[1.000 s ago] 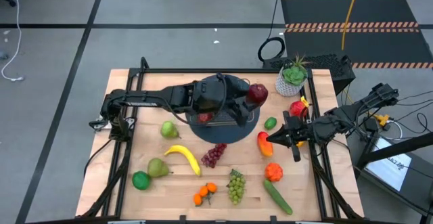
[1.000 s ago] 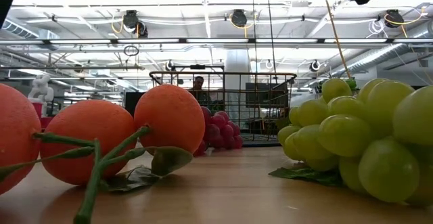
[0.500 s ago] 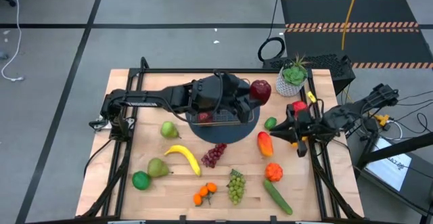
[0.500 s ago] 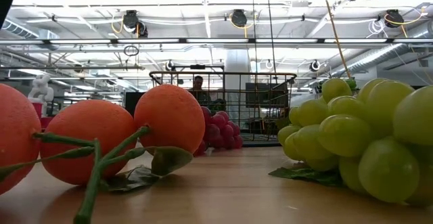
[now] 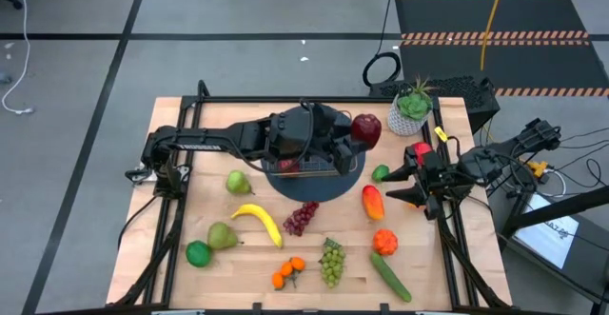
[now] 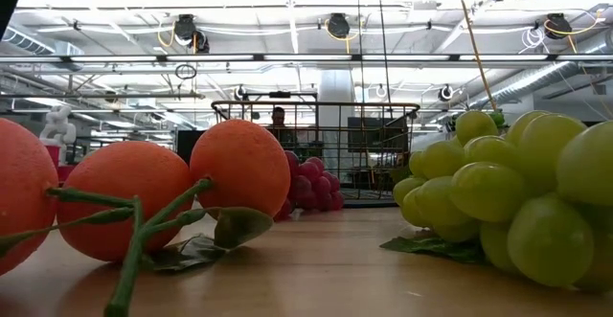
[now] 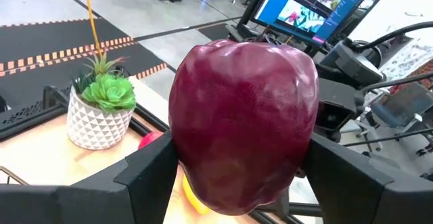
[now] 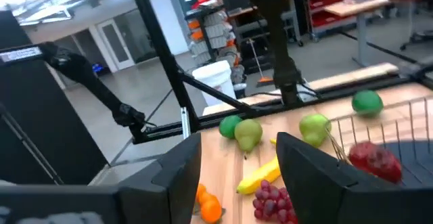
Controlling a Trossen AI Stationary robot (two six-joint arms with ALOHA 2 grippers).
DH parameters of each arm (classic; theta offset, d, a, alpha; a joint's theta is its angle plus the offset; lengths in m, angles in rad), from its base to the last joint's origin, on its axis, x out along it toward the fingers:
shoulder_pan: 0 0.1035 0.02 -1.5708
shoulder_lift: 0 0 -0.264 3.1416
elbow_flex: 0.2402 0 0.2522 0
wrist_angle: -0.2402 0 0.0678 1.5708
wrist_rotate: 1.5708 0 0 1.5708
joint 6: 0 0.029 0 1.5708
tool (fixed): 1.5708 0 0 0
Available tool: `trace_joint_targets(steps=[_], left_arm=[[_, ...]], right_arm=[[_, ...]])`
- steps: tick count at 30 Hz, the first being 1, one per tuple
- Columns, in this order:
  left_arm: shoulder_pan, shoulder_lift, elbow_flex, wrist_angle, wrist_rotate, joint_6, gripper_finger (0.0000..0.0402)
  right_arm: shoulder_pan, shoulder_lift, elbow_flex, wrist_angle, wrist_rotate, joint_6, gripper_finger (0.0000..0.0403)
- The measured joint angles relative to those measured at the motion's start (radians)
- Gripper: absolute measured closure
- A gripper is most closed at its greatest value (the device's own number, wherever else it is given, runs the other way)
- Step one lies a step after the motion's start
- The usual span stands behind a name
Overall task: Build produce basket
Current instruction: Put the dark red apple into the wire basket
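While the left pincer clamps the apple, the right pincer has withdrawn, parted and empty.

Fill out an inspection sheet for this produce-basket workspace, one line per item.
Surface: wooden table, produce scattered.
Job's things: basket on round dark mat; banana, purple grapes, green grapes, oranges, cucumber outside it.
Clutter: potted plant.
Grippers: left gripper shut on dark red apple at the basket; right gripper open, empty, near mango.
Cables: loose ones on the floor.
Surroundings: person behind.
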Motion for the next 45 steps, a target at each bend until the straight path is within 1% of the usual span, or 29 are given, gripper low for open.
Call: trace_joint_targets(steps=[5,8,10,13,16,18,20,21,24,29,32,35,37,41,43,45], left_arm=[[-0.006,0.0,0.0,0.0,0.0,-0.015,0.011],[-0.017,0.0,0.0,0.0,-0.001,-0.018,0.011],[-0.027,0.0,0.0,0.0,0.0,-0.008,0.011],[-0.041,0.0,0.0,0.0,0.0,0.024,0.011],[-0.05,0.0,0.0,0.0,-0.001,0.069,0.011],[-0.053,0.0,0.0,0.0,-0.001,0.105,0.011],[-0.056,0.0,0.0,0.0,-0.001,0.138,0.011],[-0.057,0.0,0.0,0.0,-0.001,0.153,0.011],[-0.058,0.0,0.0,0.0,-0.001,0.196,0.011],[-0.06,0.001,0.0,-0.01,-0.001,0.247,0.011],[-0.06,0.001,0.0,-0.014,-0.001,0.263,0.011],[-0.061,0.001,0.0,-0.017,-0.001,0.295,0.011],[-0.061,0.001,0.0,-0.017,-0.001,0.312,0.011],[-0.061,0.001,0.0,-0.017,-0.001,0.321,0.011],[-0.061,0.001,0.0,-0.017,-0.001,0.321,0.011],[-0.064,0.001,0.0,-0.016,-0.001,0.321,0.011]], right_arm=[[0.0,-0.022,0.0,0.086,0.015,-0.043,0.0213],[0.0,-0.054,0.0,0.123,0.078,-0.024,0.0203],[0.0,-0.077,0.0,0.142,0.131,0.004,0.0188],[-0.003,-0.097,0.0,0.197,0.189,0.015,0.0153],[-0.013,-0.088,0.001,0.278,0.222,0.006,0.0104],[-0.028,-0.065,0.006,0.325,0.227,0.0,0.0068],[-0.048,-0.031,0.039,0.322,0.223,-0.003,0.0039],[-0.058,-0.012,0.066,0.309,0.217,-0.006,0.0028],[-0.099,0.05,0.167,0.193,0.132,-0.032,0.001],[-0.184,0.156,0.344,-0.061,0.007,-0.07,0.0007],[-0.239,0.211,0.415,-0.162,-0.05,-0.095,0.0007],[-0.284,0.256,0.453,-0.177,-0.093,-0.112,0.0007],[-0.308,0.28,0.462,-0.176,-0.099,-0.114,0.0007],[-0.355,0.314,0.463,-0.174,-0.201,-0.107,0.001],[-0.365,0.327,0.463,-0.156,-0.229,-0.099,0.0017],[-0.365,0.336,0.463,-0.127,-0.23,-0.098,0.003]])
